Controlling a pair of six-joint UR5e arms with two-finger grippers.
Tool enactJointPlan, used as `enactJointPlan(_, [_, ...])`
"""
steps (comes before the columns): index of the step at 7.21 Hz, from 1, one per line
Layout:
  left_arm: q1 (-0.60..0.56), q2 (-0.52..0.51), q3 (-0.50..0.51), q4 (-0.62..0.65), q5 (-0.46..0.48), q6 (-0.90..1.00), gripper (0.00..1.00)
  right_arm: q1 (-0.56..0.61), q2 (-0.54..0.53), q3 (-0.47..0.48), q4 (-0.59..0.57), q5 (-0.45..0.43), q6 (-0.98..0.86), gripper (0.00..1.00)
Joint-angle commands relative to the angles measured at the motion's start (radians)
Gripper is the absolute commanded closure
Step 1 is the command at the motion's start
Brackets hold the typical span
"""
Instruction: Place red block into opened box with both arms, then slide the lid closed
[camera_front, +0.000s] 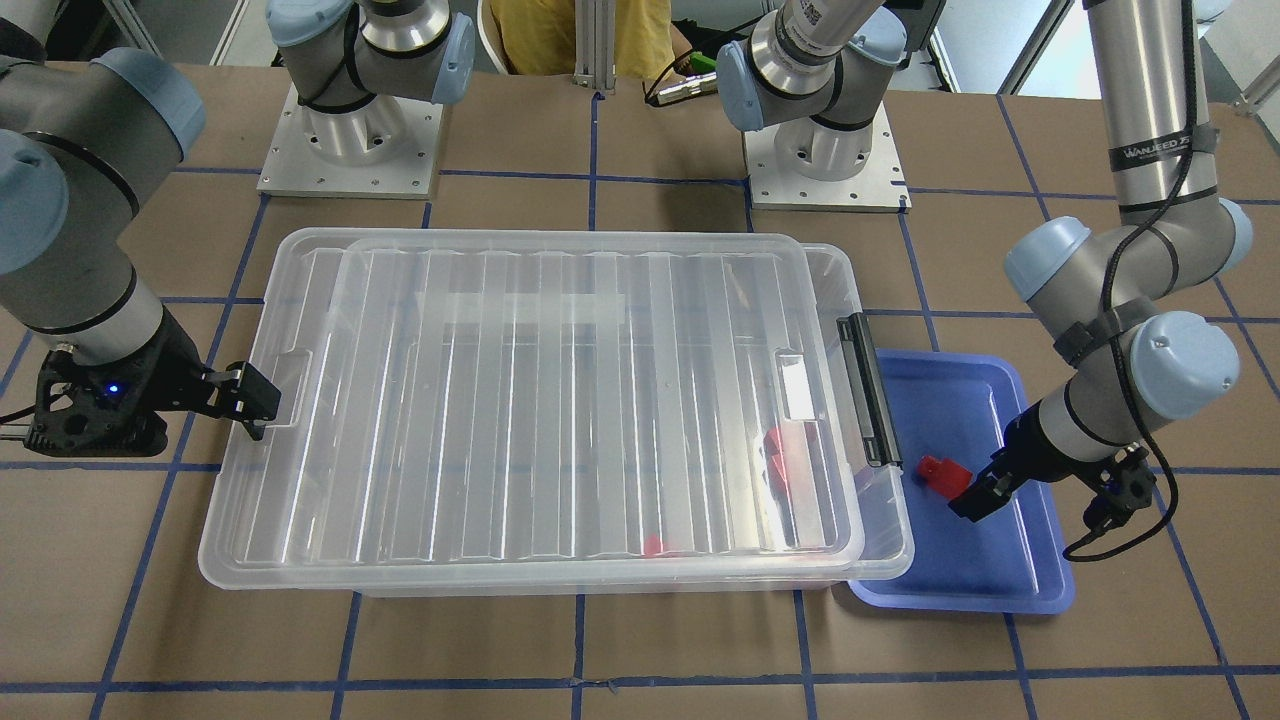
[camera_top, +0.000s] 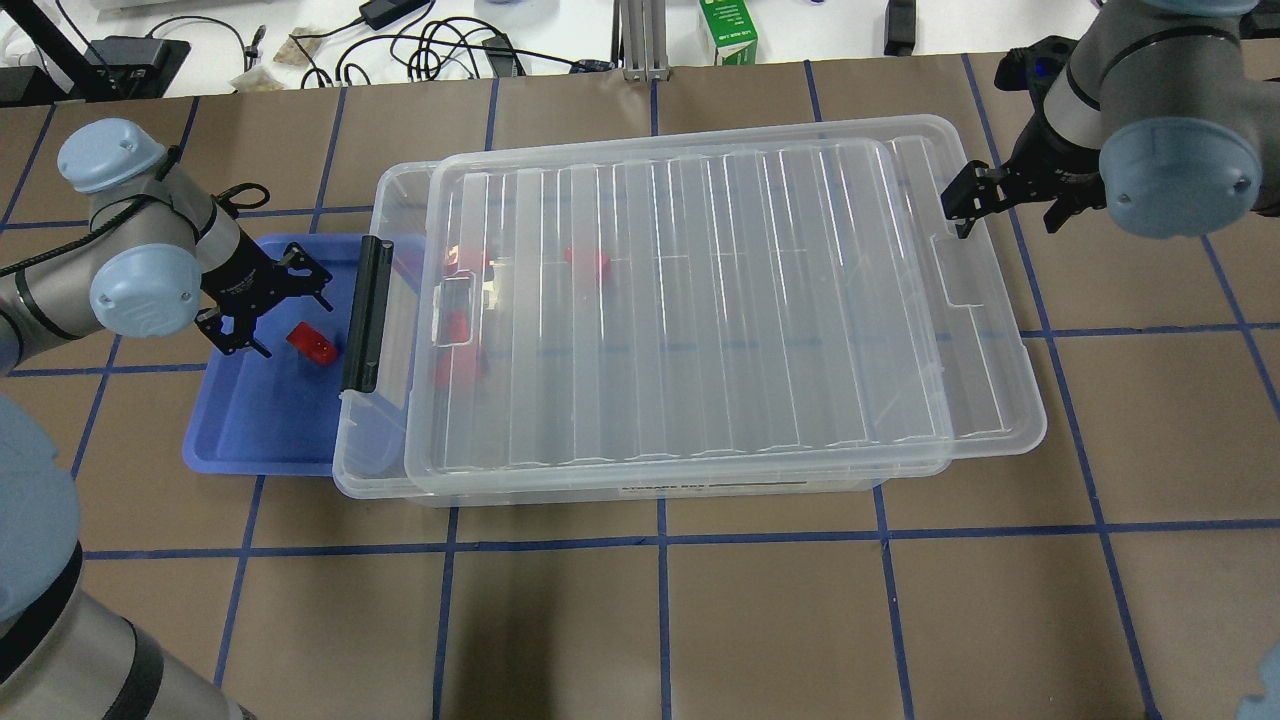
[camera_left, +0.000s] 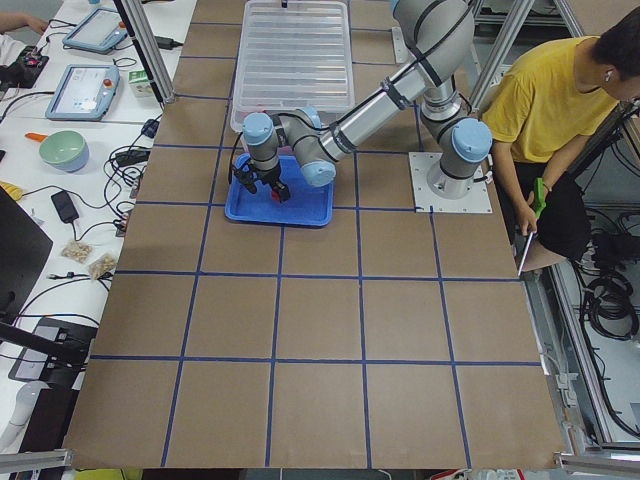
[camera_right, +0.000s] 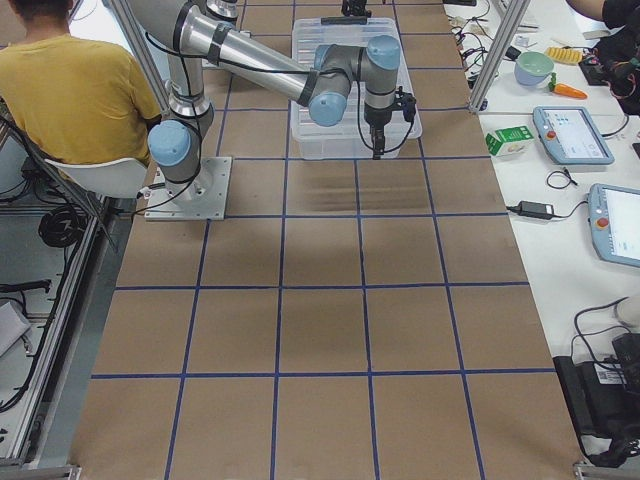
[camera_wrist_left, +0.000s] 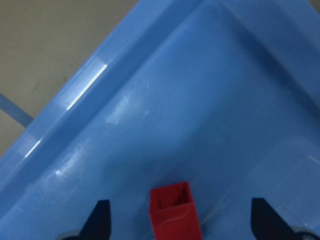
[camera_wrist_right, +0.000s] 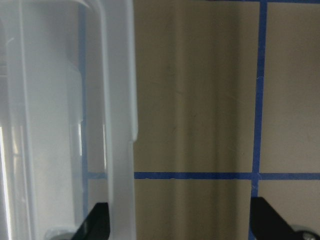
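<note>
A red block (camera_front: 940, 475) (camera_top: 312, 343) (camera_wrist_left: 175, 210) lies in the blue tray (camera_front: 960, 590) (camera_top: 250, 440). My left gripper (camera_front: 972, 495) (camera_top: 280, 325) (camera_wrist_left: 180, 220) hangs low over it, open, a finger on either side of the block and well clear of it. The box (camera_front: 880, 560) (camera_top: 360, 470) carries the lid (camera_front: 520, 400) (camera_top: 700, 300), which is shifted toward my right and leaves a strip uncovered by the black bar (camera_top: 362, 315). At the lid's far short end my right gripper (camera_front: 255, 400) (camera_top: 965, 200) (camera_wrist_right: 180, 225) stands open, with the lid's edge (camera_wrist_right: 117, 100) next to one finger.
More red blocks (camera_front: 785, 455) (camera_top: 585, 258) show through the lid inside the box. The tray sits against the box's bar end. A person in a yellow shirt (camera_left: 540, 90) sits behind the arm bases. Tablets, cables and a bowl lie on the side bench (camera_left: 70, 120).
</note>
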Motion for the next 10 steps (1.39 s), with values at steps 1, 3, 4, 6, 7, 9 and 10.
enactJointPlan(1, [-0.007,-0.009,-0.01,0.0,0.0,0.0,0.39,-0.04,-0.002,0.0,0.002,0.001,-0.021,0.0])
enactJointPlan(3, [-0.007,-0.011,-0.009,-0.003,-0.002,0.013,0.97,-0.061,-0.002,-0.002,0.002,0.001,-0.021,0.0])
enactJointPlan(4, [-0.007,-0.009,-0.001,-0.012,-0.002,0.014,1.0,-0.081,0.0,-0.002,0.003,0.002,-0.024,0.0])
enactJointPlan(6, [-0.001,0.032,0.038,-0.067,0.0,0.125,1.0,-0.111,0.0,0.0,0.003,0.001,-0.043,0.0])
enactJointPlan(7, [-0.004,0.069,0.107,-0.174,0.0,0.192,1.0,-0.123,0.0,-0.002,0.003,0.001,-0.043,0.0])
enactJointPlan(9, [-0.025,0.136,0.3,-0.48,-0.008,0.209,1.0,-0.129,0.0,-0.006,0.002,0.001,-0.043,0.0])
enactJointPlan(10, [-0.085,0.167,0.319,-0.515,-0.028,0.195,1.0,-0.129,0.0,-0.009,0.002,-0.001,-0.046,0.0])
